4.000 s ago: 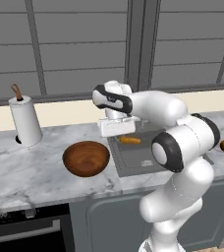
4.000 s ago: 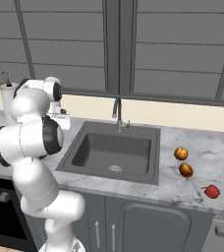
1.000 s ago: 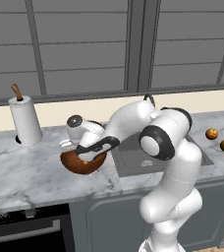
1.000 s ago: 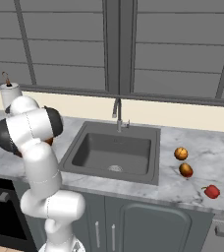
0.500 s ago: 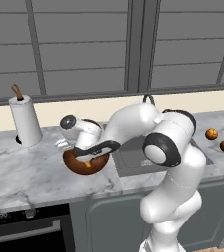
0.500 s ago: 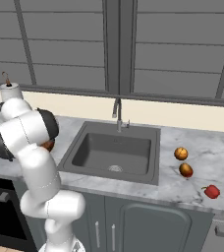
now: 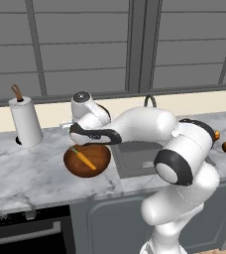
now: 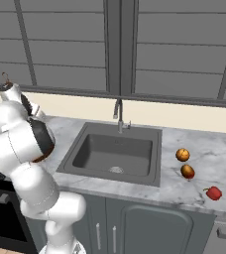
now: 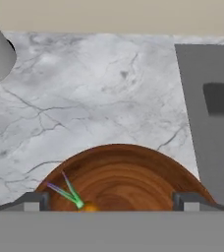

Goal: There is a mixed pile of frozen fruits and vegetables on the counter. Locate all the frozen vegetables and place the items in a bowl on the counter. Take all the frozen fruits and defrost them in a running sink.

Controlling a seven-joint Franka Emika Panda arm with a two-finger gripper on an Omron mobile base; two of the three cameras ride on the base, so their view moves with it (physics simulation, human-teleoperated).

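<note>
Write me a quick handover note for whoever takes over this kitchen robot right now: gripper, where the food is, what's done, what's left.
Gripper: open, empty, over the bowl.
Carrot: lying in the bowl, which stands on the counter left of the sink.
Red piece: on the counter right of the sink.
Two orange-brown balls: also on the counter right of the sink, near the red piece.
Done: carrot in bowl.
Left: move the red piece to the bowl; put both balls in the sink and run the faucet; no water visible.
</note>
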